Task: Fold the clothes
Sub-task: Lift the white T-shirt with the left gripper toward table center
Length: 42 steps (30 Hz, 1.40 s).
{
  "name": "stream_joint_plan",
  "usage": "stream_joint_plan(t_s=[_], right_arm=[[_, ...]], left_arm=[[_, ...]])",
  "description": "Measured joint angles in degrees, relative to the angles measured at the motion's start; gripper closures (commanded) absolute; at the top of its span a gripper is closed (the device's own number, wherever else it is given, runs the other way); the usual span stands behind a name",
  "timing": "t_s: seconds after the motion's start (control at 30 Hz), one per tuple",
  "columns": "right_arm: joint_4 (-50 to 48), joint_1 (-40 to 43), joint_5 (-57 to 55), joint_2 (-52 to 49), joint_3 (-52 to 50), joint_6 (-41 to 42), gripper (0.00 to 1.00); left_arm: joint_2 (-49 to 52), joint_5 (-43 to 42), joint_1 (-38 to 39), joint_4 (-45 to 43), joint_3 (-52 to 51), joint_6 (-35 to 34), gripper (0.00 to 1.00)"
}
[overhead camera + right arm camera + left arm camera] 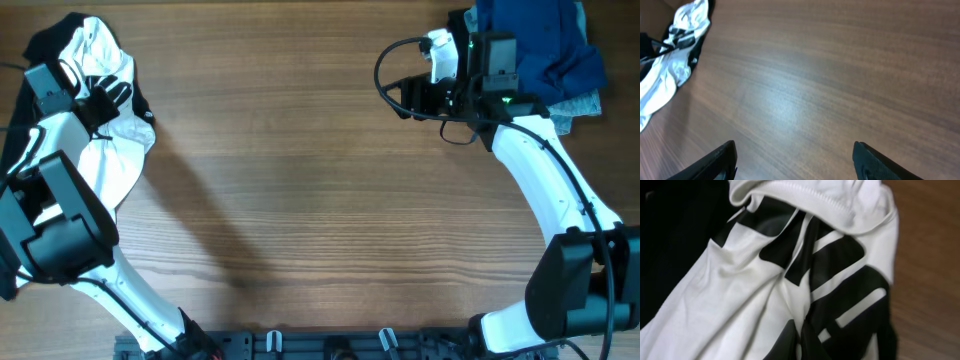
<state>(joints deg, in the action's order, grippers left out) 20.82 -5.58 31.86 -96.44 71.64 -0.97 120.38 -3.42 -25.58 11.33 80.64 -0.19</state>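
The white T-shirt (112, 150) with bold black print lies bunched at the table's far left. It fills the left wrist view (740, 295) and shows small in the right wrist view (670, 65). My left gripper (100, 104) sits on its upper part. Its dark fingers (801, 340) look pressed together on the fabric. A black garment (50, 42) lies partly under the shirt. My right gripper (398, 97) is open and empty over bare wood right of centre; its fingers (797, 162) are spread wide. Dark blue clothes (540, 40) lie behind it on a pale teal garment (578, 106).
The wooden table (320, 200) stretches between the two piles. A black cable (385, 75) loops by the right wrist. The arm bases stand along the front edge (330, 345).
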Motion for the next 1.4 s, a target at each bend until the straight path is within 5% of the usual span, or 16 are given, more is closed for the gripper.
stream_joint_plan(t_s=[0.2, 0.47, 0.8, 1.4], right_arm=[[-0.72, 0.00, 0.02, 0.00, 0.00, 1.60, 0.29], [-0.35, 0.00, 0.26, 0.26, 0.00, 5.49, 0.32], [9.53, 2.71, 1.57, 9.35, 0.00, 6.80, 0.32], [8.59, -0.59, 2.89, 9.66, 0.00, 7.04, 0.27]], left_arm=[[-10.86, -7.17, 2.91, 3.43, 0.00, -8.37, 0.96], [-26.88, -11.45, 20.33, 1.62, 0.00, -12.44, 0.96], [-32.68, -13.25, 30.69, -12.85, -0.02, -24.44, 0.96], [-34.93, -16.04, 40.28, -11.30, 0.00, -26.75, 0.96]])
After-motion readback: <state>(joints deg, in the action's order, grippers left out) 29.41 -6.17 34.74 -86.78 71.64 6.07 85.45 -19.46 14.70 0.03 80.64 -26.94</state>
